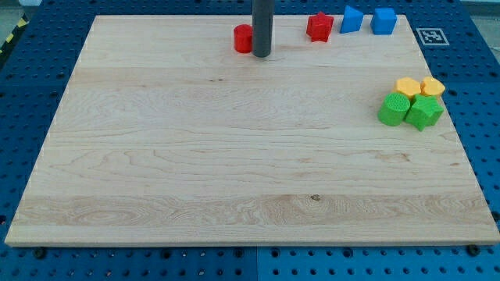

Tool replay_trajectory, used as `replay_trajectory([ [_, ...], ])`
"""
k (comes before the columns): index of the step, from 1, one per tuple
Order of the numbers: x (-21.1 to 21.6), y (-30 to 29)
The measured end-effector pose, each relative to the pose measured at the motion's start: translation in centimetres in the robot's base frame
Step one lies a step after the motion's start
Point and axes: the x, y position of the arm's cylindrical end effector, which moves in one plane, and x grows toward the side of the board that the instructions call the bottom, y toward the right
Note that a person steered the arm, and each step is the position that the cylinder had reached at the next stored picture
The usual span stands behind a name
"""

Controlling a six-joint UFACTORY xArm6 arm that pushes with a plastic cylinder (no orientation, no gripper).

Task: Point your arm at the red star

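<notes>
Nearest the view's bottom the wooden board (234,195) lies bare; at its right edge two green blocks (394,109) (424,112) huddle, touching two yellow ones (407,86) (432,86) just behind. Farther up, my tip (261,56), a plain rod holding nothing, rests against a red round block (243,38). The red star (319,26) sits well to the right along the top edge, beside two blue blocks (352,19) (383,20).

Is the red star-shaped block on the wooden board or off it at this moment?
On it. The red star-shaped block sits inside the wooden board near its top edge; my tip is to its left, apart.
</notes>
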Motion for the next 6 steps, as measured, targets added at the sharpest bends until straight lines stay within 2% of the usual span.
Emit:
replay_trajectory([
  [3,-8.1,-1.1],
  [4,-9.2,-0.2],
  [6,-9.3,9.3],
])
